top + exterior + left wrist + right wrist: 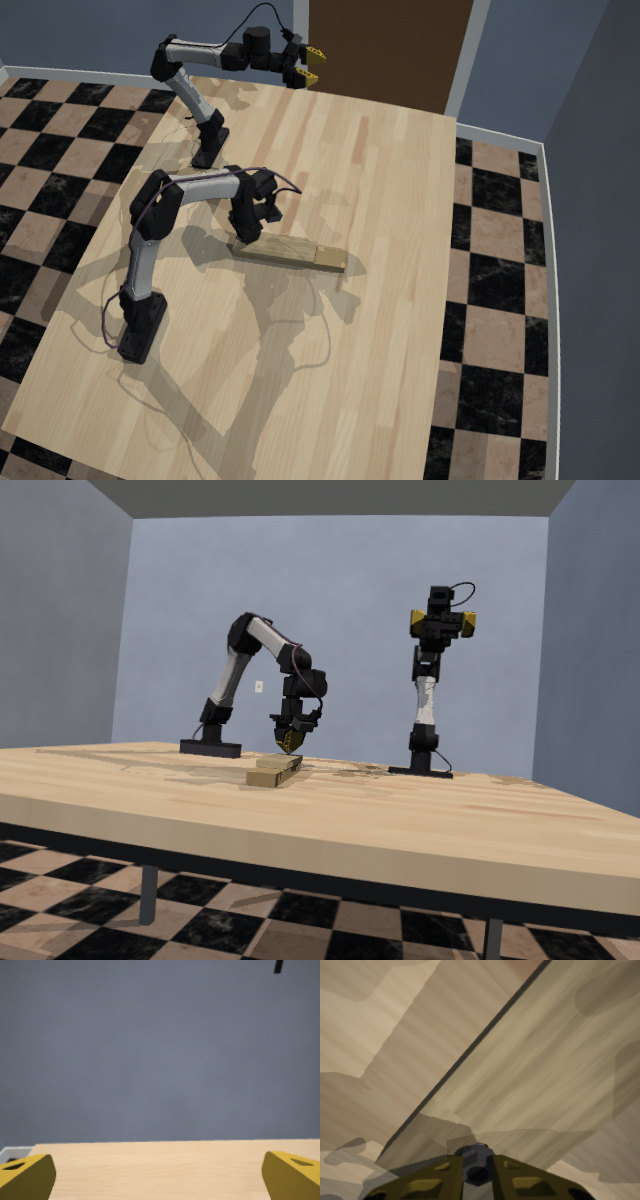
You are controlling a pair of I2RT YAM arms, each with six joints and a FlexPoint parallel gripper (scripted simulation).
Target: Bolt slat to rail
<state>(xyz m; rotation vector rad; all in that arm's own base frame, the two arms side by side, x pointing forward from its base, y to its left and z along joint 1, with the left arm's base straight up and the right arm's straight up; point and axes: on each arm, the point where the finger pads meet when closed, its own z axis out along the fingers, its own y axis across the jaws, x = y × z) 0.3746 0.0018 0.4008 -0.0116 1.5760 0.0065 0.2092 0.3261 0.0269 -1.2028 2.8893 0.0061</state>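
shows a long, flat-faced slat [284,249] [279,760] [520,1075] of streaky, olive-tan wood, lying on top of the rail [330,258] [263,777], with a squared end of the latter reaching out past the slat. shows smooth, pale, plank-grained wood in the table [361,361] [310,831] [160,1170] [420,1025] around the slat. has the right gripper [250,240] [289,752] [477,1164] over the slat's far end from the rail's bare stub, closed on the nut [478,1152], dark, six-sided and round-holed. holds the left gripper [321,69] [442,624] [158,1162] wide open, well apart from the slat and above. reveals the nut clearly only in the right wrist view; hides it behind black housing from the top. gives the stepped side of slat over rail best in the exterior view, and just wall and table in the left wrist view. cannot tell how tightly clamped.
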